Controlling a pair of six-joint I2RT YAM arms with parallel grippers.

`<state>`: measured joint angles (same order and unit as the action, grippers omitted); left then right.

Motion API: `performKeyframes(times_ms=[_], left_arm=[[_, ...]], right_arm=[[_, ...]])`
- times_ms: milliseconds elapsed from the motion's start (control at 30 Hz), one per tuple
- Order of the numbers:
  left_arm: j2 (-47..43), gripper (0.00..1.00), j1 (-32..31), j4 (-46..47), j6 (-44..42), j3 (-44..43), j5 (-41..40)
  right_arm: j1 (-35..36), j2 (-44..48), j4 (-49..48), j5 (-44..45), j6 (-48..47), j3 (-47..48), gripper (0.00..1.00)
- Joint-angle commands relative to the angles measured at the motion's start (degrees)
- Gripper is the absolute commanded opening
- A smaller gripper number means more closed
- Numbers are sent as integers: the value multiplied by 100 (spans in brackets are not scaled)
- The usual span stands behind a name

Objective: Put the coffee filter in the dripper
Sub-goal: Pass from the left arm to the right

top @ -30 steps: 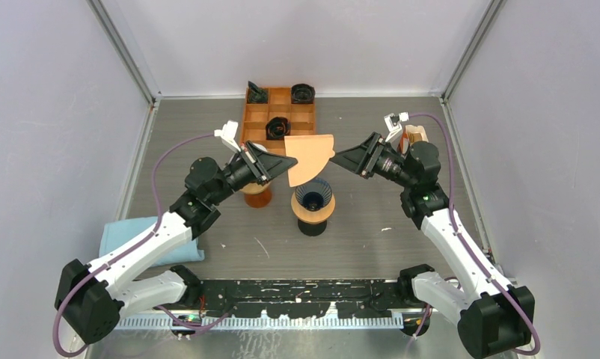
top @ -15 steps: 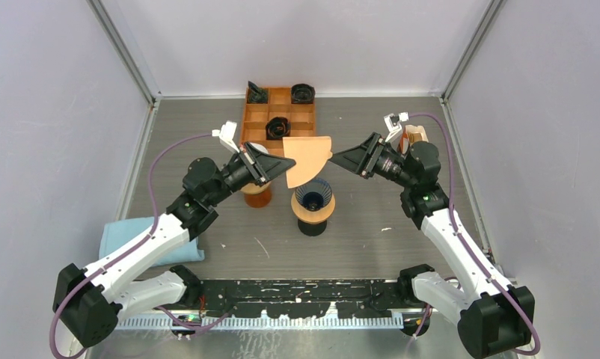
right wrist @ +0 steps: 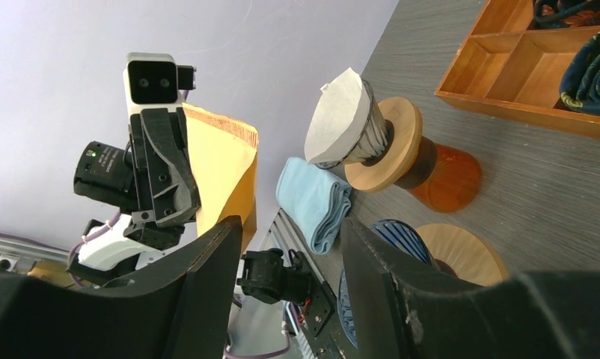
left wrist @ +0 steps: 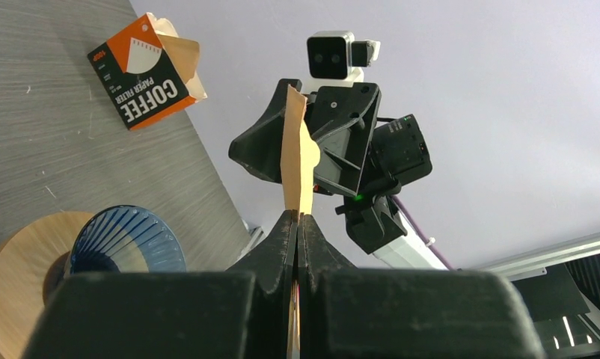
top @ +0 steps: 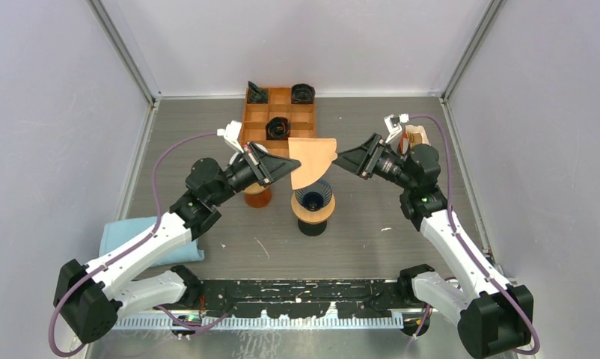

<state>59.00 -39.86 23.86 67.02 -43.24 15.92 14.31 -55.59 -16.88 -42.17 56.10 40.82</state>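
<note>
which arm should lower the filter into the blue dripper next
Right, after taking it from the left. The left fingers are shut on the coffee filter, which hangs over the blue dripper. The right fingers are open by its other edge, gripping nothing.

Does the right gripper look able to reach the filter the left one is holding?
Probably yes: the right gripper is open and faces the filter edge, nothing between them; the left gripper pinches the opposite side.
</note>
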Motion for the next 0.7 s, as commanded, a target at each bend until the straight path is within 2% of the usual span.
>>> performKeyframes(times_ms=[0,167,433,667], left_arm=[[-5,0,-69,565,-11,-127,-149],[46,0,-153,761,21,-71,-260],[98,0,-247,1130,124,65,-490],[165,0,-389,1391,196,175,-776]], right_arm=[[33,198,-675,-113,187,-1,58],[37,213,-1136,-188,511,-123,58],[114,320,-1330,-72,646,-182,57],[423,323,-1752,176,791,-273,52]])
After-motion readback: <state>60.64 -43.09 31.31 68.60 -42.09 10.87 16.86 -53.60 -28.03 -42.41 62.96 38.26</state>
